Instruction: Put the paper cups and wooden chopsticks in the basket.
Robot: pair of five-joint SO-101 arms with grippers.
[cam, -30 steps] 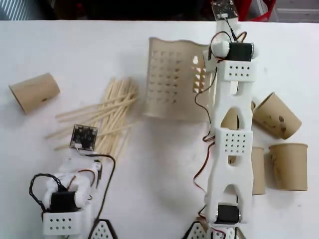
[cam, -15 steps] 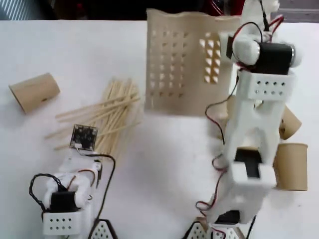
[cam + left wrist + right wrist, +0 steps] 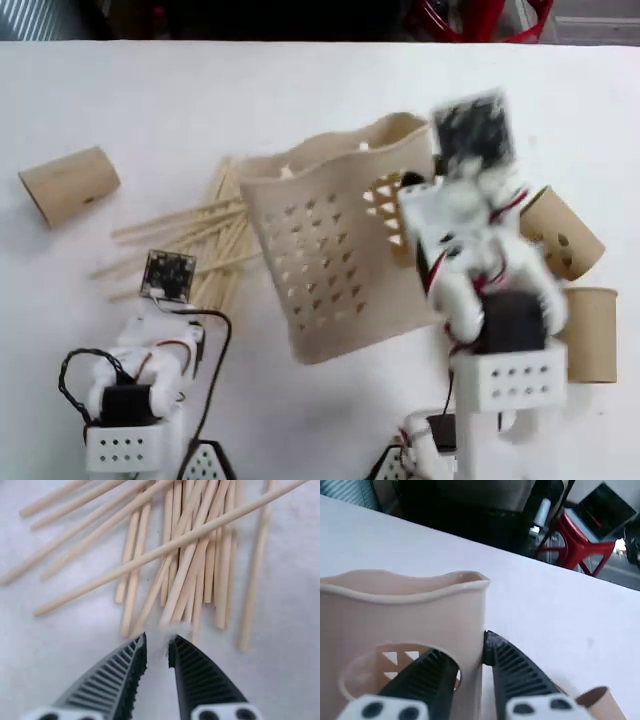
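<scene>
On the table (image 3: 300,90): five cups (image 3: 68,185) (image 3: 560,232) (image 3: 592,335), one basket (image 3: 320,270) gripped by right fingers (image 3: 512,670); left fingers (image 3: 195,675) barely parted.

Robotics lab or hobby workshop, by the look of it. A plain white counter (image 3: 300,80) carries two small white plastic robots, the left arm (image 3: 125,410) and the right arm (image 3: 495,340), with bare wires (image 3: 215,370) and an exposed circuit board (image 3: 168,273). Behind the counter, in a dim room, stand a red metal chair (image 3: 580,550) and a dark screen (image 3: 607,507).
</scene>
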